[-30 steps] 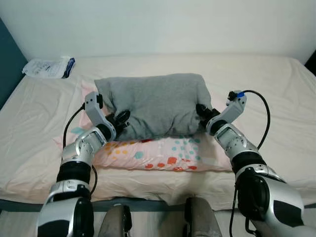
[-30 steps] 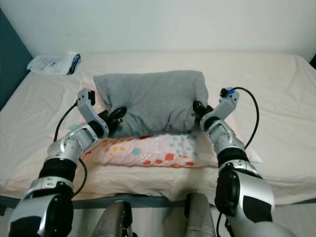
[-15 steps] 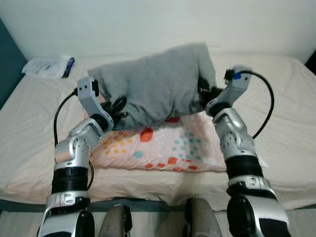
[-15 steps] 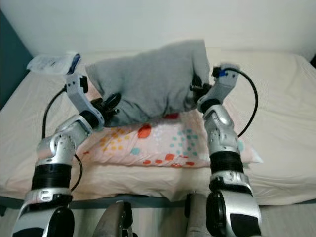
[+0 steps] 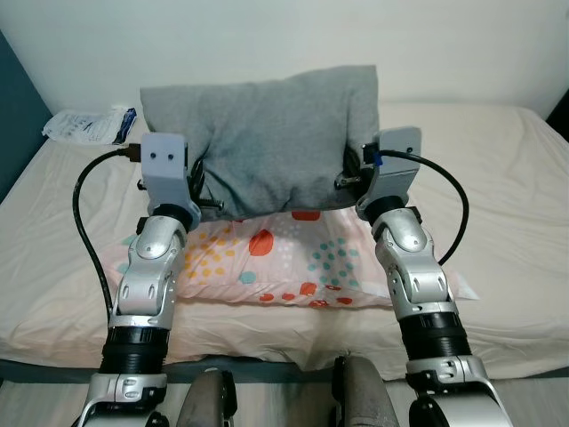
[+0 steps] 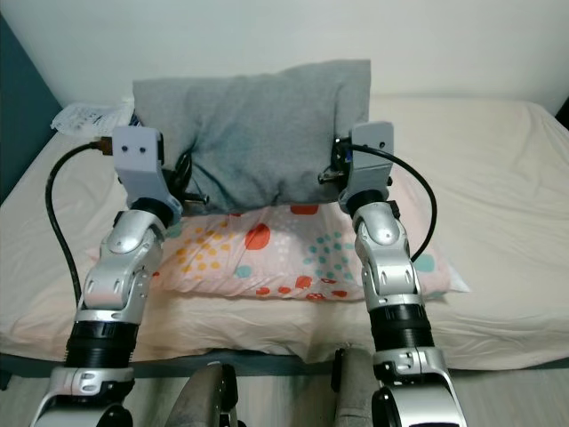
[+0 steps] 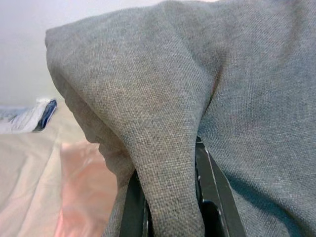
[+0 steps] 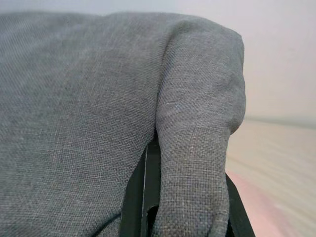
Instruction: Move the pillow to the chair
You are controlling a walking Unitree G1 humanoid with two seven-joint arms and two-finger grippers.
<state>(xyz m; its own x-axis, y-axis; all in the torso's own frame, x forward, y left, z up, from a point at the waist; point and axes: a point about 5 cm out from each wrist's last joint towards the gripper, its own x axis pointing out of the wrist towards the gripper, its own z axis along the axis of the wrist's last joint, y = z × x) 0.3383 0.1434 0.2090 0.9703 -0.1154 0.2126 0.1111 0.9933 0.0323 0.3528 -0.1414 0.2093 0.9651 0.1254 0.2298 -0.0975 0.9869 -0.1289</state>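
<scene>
Pillow [image 5: 267,142] held up above bed [image 5: 498,169], between left gripper [image 5: 197,191] and right gripper [image 5: 351,178]. Second pillow [image 5: 284,262] flat on bed below it. Packet [image 5: 84,123] at far left.

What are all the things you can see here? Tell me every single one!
grey pillow: one, grey, held up in the air above the bed, pinched at both ends
spotty pillow: one, pink with coloured dots, lying on the bed under the grey one
plastic packet: one, white with a dark blue edge, far left corner of the bed
bed: one, cream sheet, stretching across in front of the robot
wall: white, behind the bed, with a dark teal part at the far left
left gripper: black fingers shut on a fold of the grey pillow
right gripper: black fingers shut on a fold at the other end
</scene>
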